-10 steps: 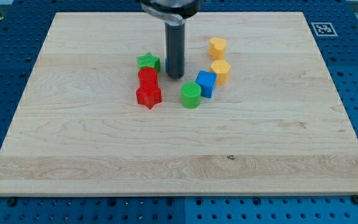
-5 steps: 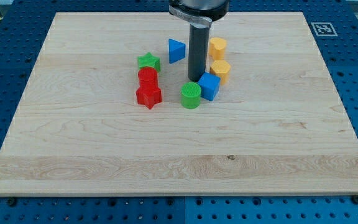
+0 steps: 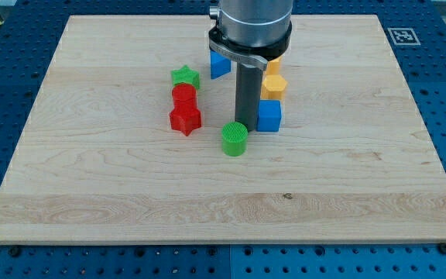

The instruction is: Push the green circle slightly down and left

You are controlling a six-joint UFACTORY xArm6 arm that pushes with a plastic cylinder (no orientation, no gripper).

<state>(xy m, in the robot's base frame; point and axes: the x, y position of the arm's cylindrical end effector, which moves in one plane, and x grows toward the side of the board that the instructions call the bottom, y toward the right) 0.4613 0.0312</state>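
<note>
The green circle (image 3: 235,138) is a short ribbed cylinder near the board's middle. My tip (image 3: 246,124) stands right behind it, at its upper right edge, touching or almost touching it. The blue cube (image 3: 269,116) sits just right of the rod. The red star (image 3: 185,119) lies to the circle's left, apart from it.
A red cylinder (image 3: 183,96) and a green star (image 3: 185,77) stand above the red star. A blue triangle (image 3: 219,63) is partly behind the arm. A yellow hexagon (image 3: 273,86) sits above the blue cube, another yellow block (image 3: 274,60) mostly hidden by the arm. Wooden board (image 3: 91,186).
My tip moved from the view's upper middle, near the green star, rightward and then down. The green circle slid down and slightly left. The blue cube shifted right.
</note>
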